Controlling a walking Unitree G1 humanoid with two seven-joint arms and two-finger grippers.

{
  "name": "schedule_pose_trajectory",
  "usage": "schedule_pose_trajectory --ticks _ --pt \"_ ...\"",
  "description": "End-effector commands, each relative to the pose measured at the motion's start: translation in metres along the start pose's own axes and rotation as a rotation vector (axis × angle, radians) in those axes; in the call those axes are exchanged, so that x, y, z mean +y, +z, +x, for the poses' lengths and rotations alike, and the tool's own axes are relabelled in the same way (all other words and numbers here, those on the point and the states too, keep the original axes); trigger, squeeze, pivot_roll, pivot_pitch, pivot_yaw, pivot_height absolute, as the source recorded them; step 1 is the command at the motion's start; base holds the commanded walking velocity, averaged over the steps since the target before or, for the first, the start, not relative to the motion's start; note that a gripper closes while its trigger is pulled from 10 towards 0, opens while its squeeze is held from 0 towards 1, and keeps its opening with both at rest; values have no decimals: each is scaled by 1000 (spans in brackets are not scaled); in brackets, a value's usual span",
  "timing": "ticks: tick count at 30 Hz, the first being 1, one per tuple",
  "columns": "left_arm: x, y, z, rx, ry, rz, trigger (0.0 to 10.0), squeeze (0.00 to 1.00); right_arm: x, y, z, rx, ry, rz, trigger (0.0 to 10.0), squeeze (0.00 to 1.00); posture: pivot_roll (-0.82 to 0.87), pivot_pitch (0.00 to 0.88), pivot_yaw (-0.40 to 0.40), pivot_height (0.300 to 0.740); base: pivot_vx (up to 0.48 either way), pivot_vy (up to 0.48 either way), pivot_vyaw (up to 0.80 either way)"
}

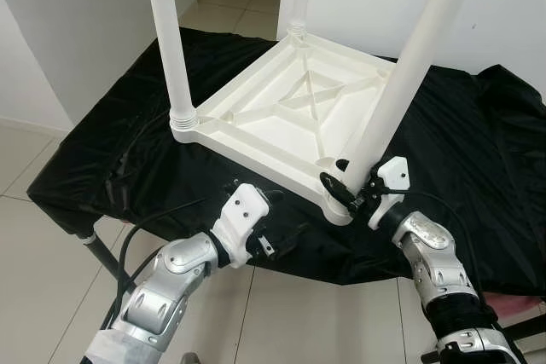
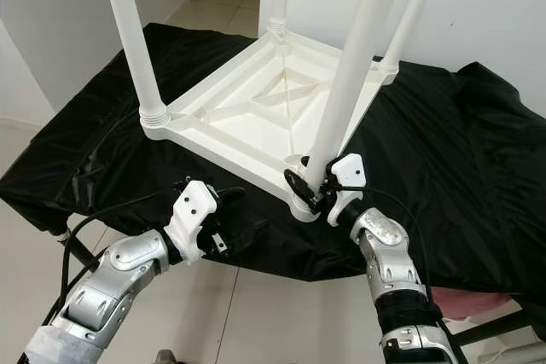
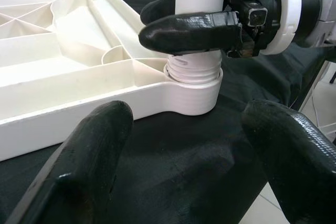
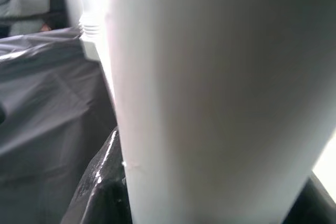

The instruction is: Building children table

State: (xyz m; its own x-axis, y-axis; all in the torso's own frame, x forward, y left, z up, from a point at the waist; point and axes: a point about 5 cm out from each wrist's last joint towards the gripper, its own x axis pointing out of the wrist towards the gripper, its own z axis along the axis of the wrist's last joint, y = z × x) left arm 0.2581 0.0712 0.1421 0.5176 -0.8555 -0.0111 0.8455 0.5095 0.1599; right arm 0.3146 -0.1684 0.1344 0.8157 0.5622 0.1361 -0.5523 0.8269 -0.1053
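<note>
A white plastic children's table [image 1: 281,117] lies upside down on a black cloth, with several white legs standing up from its corner sockets. The nearest leg [image 1: 401,83] leans slightly in its threaded socket [image 3: 191,90] at the front corner. My right gripper [image 1: 341,178] is shut on this leg just above the socket, and one of its fingers [image 3: 189,30] wraps across the front of the leg. The leg [image 4: 210,103] looms very close in the right wrist view. My left gripper [image 1: 271,221] is open, low at the cloth's front edge, left of that corner and pointing at the socket.
The black cloth [image 1: 478,142] covers a low stand, and its metal leg [image 1: 107,253] shows at the front left. Tiled floor [image 1: 43,296] lies in front, with white walls at the left and back. A doorway opens at the far back. Something pink [image 1: 512,304] sits at the lower right.
</note>
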Motion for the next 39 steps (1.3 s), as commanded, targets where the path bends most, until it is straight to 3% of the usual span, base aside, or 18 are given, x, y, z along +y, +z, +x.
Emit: schedule_pose_trajectory --ticks 1,2,4,8,10,15,17,20,30,34,35,36,37,39 --pt "-1 -1 0 13 -17 4 10000 0 -2 -2 -4 -7 -80 43 10000 0 20 88 -50 740 0 0 0" --pt "-1 -1 0 13 -17 4 10000 0 -2 -2 -4 -7 -80 43 10000 0 20 88 -50 740 0 0 0" --pt "-3 -1 0 14 -19 -2 10000 0 1 2 -2 -30 -213 38 10000 0 16 94 -50 740 0 0 0" --pt "-4 -2 1 15 -21 -4 10000 0 6 3 0 -33 -300 54 10000 0 16 95 -51 740 0 0 0" --pt "-4 -2 1 16 -21 -6 10000 0 16 0 2 -15 -390 68 10000 0 16 95 -51 740 0 0 0" --pt "-4 -2 0 17 -21 -8 10000 0 23 -3 2 17 -479 68 10000 0 18 97 -54 740 0 0 0" --pt "-5 -3 -1 21 -20 -10 10000 0 32 -7 -2 56 -624 70 10000 0 25 94 -62 740 0 0 0" --pt "-5 -4 -2 23 -17 -11 10000 0 42 -7 -4 55 -700 90 10000 0 27 95 -62 740 0 0 0" --pt "-6 -5 -2 27 -23 -11 10000 0 41 -3 -5 54 -705 59 10000 0 22 83 -61 740 0 0 0" --pt "-4 -5 -2 27 -19 -9 10000 0 47 -1 -3 59 -715 67 10000 0 24 78 -64 740 0 0 0" --pt "-4 -5 -2 27 -19 -9 10000 0 48 0 -3 54 -710 73 10000 835 23 78 -64 740 0 0 0" --pt "-4 -5 -2 27 -19 -9 10000 0 48 0 -3 54 -710 73 10000 835 23 78 -64 740 0 0 0" --pt "-4 -6 -2 28 -19 -9 10000 0 48 1 -3 51 -711 69 10000 1000 23 77 -64 740 0 0 0" --pt "-5 -6 -2 27 -21 -9 10000 0 48 2 -4 45 -706 74 10000 1000 22 75 -66 740 0 0 0"
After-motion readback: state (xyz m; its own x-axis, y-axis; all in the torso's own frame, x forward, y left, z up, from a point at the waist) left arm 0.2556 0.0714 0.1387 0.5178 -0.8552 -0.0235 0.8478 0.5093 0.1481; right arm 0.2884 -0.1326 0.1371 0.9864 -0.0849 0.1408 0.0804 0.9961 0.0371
